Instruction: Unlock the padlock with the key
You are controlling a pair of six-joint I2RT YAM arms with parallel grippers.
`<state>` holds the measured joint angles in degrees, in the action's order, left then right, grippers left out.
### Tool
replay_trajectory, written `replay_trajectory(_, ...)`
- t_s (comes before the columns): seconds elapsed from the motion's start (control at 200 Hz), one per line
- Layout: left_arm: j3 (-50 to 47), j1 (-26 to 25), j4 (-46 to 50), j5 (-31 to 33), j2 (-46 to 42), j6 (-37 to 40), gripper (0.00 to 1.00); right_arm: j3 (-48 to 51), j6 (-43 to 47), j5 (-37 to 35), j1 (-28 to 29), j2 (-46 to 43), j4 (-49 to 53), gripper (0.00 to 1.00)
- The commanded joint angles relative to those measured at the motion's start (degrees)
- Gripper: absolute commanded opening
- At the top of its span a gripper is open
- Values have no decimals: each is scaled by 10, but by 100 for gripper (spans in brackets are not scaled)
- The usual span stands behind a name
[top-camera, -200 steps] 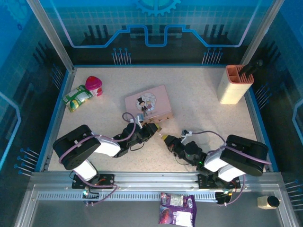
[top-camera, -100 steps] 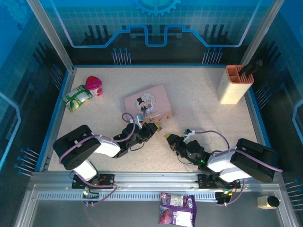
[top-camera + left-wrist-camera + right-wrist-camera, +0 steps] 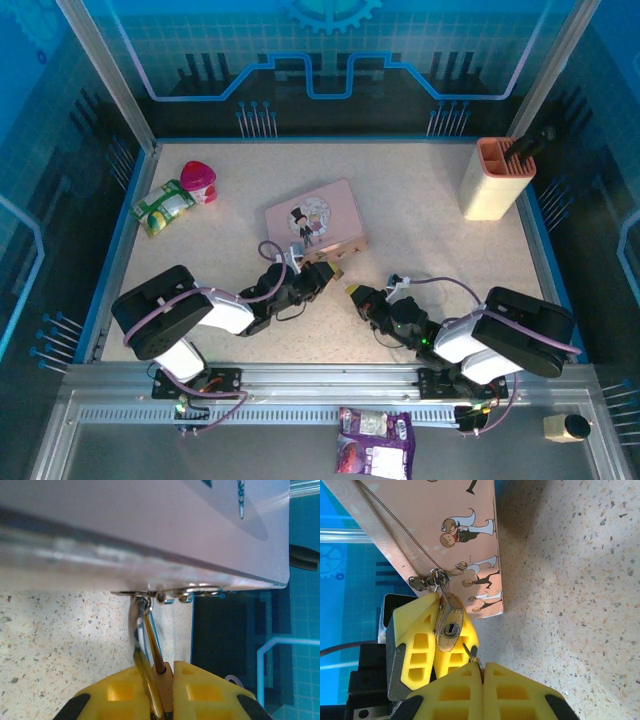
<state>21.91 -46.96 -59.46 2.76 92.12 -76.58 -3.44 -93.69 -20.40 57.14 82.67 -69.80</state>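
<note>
padlock (image 3: 450,622) at tin (image 3: 435,525) edge, key (image 3: 470,653) just beside

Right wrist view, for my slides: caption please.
Left gripper clamps the small brass padlock on the pink illustrated tin; right gripper holds the thin dark key beside it.

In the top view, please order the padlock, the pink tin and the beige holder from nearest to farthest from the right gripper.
1. padlock, just beyond the right gripper.
2. pink tin, behind the padlock, mid-table.
3. beige holder, far right corner.
</note>
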Motion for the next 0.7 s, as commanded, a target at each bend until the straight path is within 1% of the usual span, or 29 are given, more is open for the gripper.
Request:
replay_trajectory(0.0, -6, -10, -62, -21, -20, -38, 0, -2, -7, -1, -8, 14, -46, 0)
replay_trajectory(0.38, -8, -14, -41, -13, -32, -26, 0, 3, -13, 2, -15, 27, -63, 0)
replay_trajectory(0.695, -5, -20, -44, -11, -27, -26, 0, 4, -30, 5, -16, 80, -118, 0)
